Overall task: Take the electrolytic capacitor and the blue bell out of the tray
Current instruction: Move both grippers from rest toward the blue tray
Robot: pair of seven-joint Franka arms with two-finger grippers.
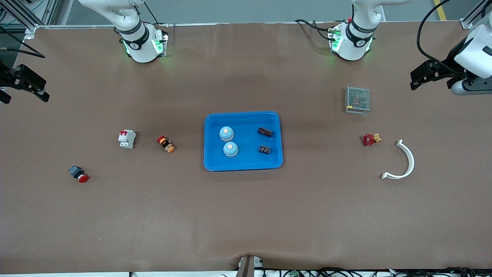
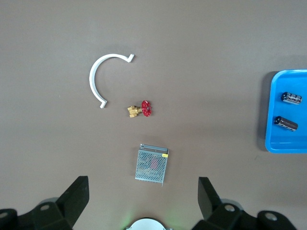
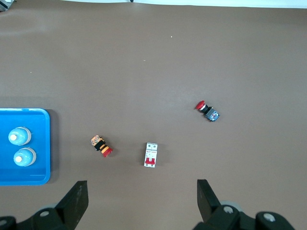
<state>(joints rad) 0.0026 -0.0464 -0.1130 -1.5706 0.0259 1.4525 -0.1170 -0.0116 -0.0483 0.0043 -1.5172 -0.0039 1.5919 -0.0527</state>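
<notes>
Black fingers of the left tool (image 1: 423, 77) stand spread wide with nothing between them, hanging over the desk (image 1: 246, 215) at the left arm's end; its fingers (image 2: 76, 196) frame the left wrist view the same way. That arm is moving. The right tool (image 1: 23, 82) hangs over the desk at the right arm's end, its fingers (image 3: 76, 199) likewise spread apart and bare, and that arm waits.

Near the left tool sits a metal mesh box (image 1: 358, 99). Nearer to the front camera than the box lies a red-handled brass valve (image 1: 370, 139), and just beside it, toward the left arm's end, a white curved bracket (image 1: 408, 161).

Toward the right arm's end lie a white circuit breaker (image 1: 127, 139) with red levers, a small orange and black push button (image 1: 165, 144) beside it toward the middle, and a red-capped switch (image 1: 78, 174) nearer to the front camera than both.

At the middle of the desk rests a blue tray (image 1: 243, 164). In it stand two pale blue bells (image 1: 226, 133) (image 1: 230, 149) on the side toward the right arm, one nearer to the front camera than the other. Two dark capacitors (image 1: 265, 132) (image 1: 265, 149) lie in the tray on the side toward the left arm, apart from the bells.
</notes>
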